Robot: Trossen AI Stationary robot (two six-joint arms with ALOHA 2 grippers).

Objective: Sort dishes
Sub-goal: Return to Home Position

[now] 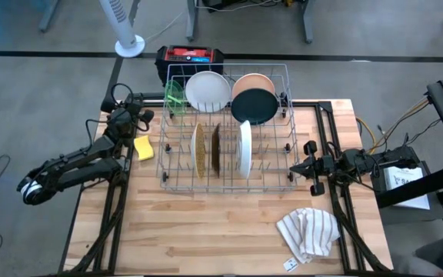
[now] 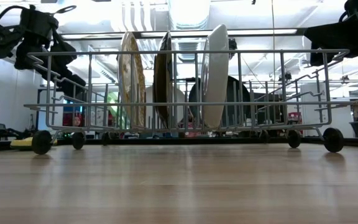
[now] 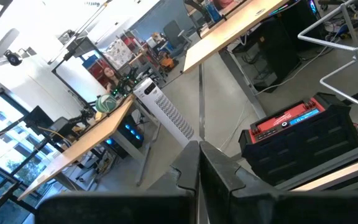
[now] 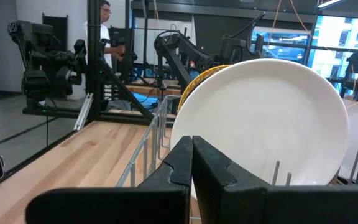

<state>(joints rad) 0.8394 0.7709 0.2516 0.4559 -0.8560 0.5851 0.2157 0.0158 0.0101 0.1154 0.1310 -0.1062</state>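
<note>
A wire dish rack (image 1: pixel 174 178) stands mid-table and holds the dishes. A speckled tan plate (image 1: pixel 199 148), a brown plate (image 1: pixel 216 148) and a larger white plate (image 1: pixel 245 148) stand on edge between its tines. At its far end lean a lime-green dish (image 1: pixel 175 96), a white bowl (image 1: pixel 208 91), a peach bowl (image 1: pixel 256 80) and a black bowl (image 1: pixel 254 106). My left gripper (image 1: pixel 148 116) hovers shut beside the rack's far left corner. My right gripper (image 1: pixel 294 171) hovers shut by the rack's near right corner, facing the white plate (image 4: pixel 260 118).
A yellow sponge (image 1: pixel 144 148) lies on the table left of the rack. A crumpled white cloth (image 1: pixel 308 233) lies near the front right. A black-and-red toolbox (image 1: pixel 191 58) sits behind the rack, and a white fan (image 1: pixel 129 42) stands on the floor beyond. A person (image 4: pixel 106 25) stands in the room.
</note>
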